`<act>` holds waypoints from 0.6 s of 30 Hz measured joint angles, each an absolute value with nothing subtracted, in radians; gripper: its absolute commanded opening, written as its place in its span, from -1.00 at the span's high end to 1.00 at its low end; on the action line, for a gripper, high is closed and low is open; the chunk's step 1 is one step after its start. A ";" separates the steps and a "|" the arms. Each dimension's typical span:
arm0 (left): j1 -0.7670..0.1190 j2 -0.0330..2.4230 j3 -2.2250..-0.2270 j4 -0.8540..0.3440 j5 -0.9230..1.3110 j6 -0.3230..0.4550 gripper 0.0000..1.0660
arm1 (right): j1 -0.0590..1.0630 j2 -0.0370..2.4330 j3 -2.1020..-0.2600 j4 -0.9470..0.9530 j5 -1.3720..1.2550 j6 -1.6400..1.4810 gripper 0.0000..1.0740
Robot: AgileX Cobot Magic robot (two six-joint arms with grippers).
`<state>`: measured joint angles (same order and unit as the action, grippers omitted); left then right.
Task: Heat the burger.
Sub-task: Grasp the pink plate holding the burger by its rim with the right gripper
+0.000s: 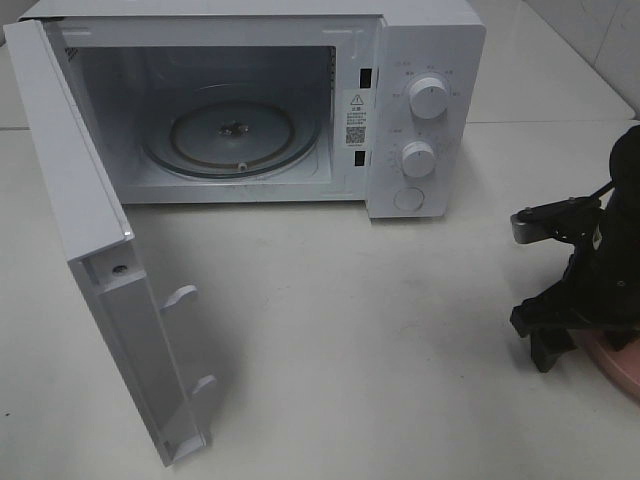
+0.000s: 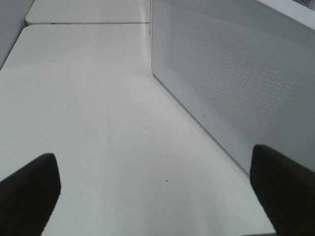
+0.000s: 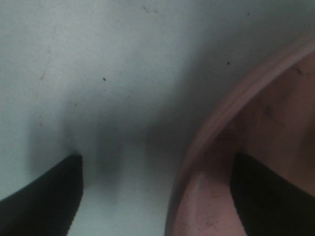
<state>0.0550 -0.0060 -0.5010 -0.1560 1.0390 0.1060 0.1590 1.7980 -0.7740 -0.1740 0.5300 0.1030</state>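
The burger is hidden in every view. At the right edge of the table lies a salmon-pink plate [image 1: 612, 372] with a raised rim. My right gripper [image 1: 580, 345] is down at it, open. In the right wrist view the right gripper [image 3: 157, 164] straddles the plate's rim [image 3: 206, 132], with one finger on the table outside and the other inside the plate. My left gripper [image 2: 155, 194] stands open and empty over bare table beside the microwave's perforated door. It is out of the high view.
The white microwave [image 1: 425, 60] stands at the back with its door [image 1: 90, 230] swung wide open to the left. Its glass turntable [image 1: 235, 135] carries nothing. Two dials [image 1: 428, 98] are on its right panel. White tabletop [image 1: 380, 330] lies between door and plate.
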 measured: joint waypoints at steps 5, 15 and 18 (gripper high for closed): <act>0.055 -0.006 -0.501 -0.156 1.039 0.106 -0.88 | 0.157 1.799 -0.774 -0.206 0.539 0.131 0.29; 0.055 -0.006 -0.501 -0.156 1.039 0.106 -0.88 | 0.153 1.798 -0.778 -0.241 0.566 0.211 1.00; 0.055 -0.006 -0.501 -0.156 1.039 0.106 -0.88 | 0.164 1.798 -0.778 -0.249 0.567 0.234 1.00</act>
